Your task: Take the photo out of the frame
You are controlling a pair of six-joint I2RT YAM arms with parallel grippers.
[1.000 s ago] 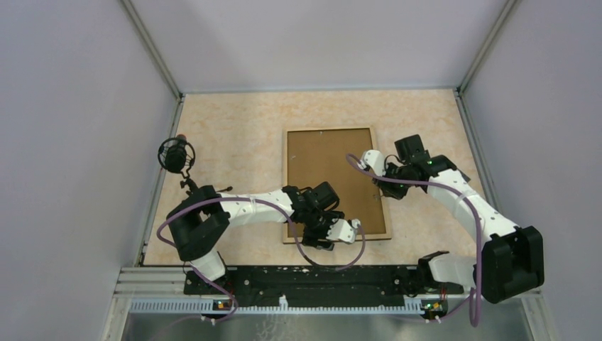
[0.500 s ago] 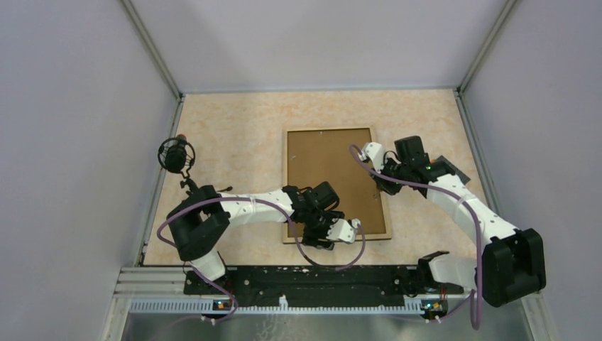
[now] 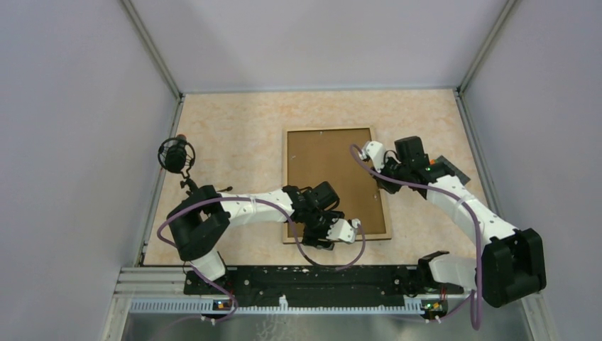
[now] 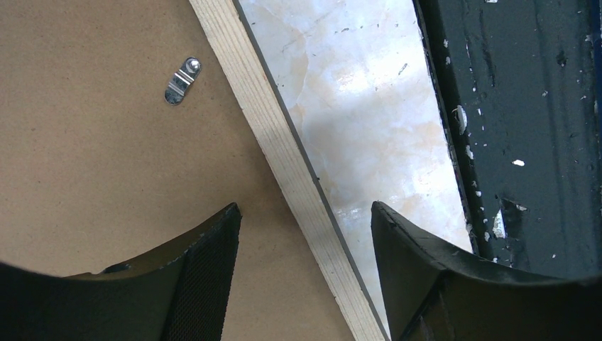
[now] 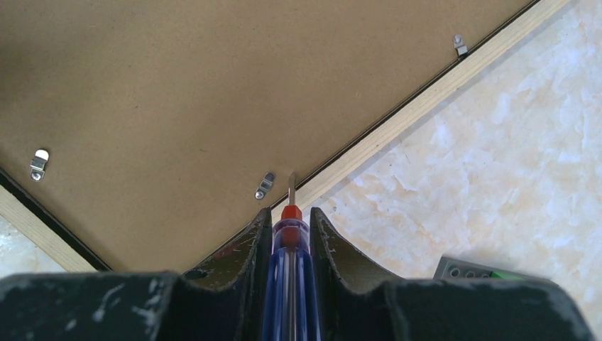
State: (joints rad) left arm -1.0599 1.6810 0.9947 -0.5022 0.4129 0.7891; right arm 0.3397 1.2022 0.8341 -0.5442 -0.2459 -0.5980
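Observation:
The frame (image 3: 336, 183) lies face down on the marble table, brown board back up, inside a pale wood rim (image 4: 284, 153). The photo is hidden under the board. My left gripper (image 4: 305, 213) stands open at the frame's near edge (image 3: 334, 231). One finger is over the board, the other over the table, with the rim between them. My right gripper (image 5: 291, 213) is shut on a blue-handled screwdriver (image 5: 289, 245) at the frame's right edge (image 3: 380, 174). The screwdriver's tip sits beside a small metal clip (image 5: 265, 185).
More metal clips (image 4: 182, 80) (image 5: 39, 164) (image 5: 461, 45) sit on the board near the rim. A grey box (image 5: 483, 270) (image 3: 449, 170) lies right of the frame. A black round device on a stand (image 3: 175, 154) is at the left. The black base rail (image 4: 525, 128) runs along the near edge.
My right gripper, still holding the screwdriver, has shifted slightly away from me along the frame's right edge. The left arm has not moved.

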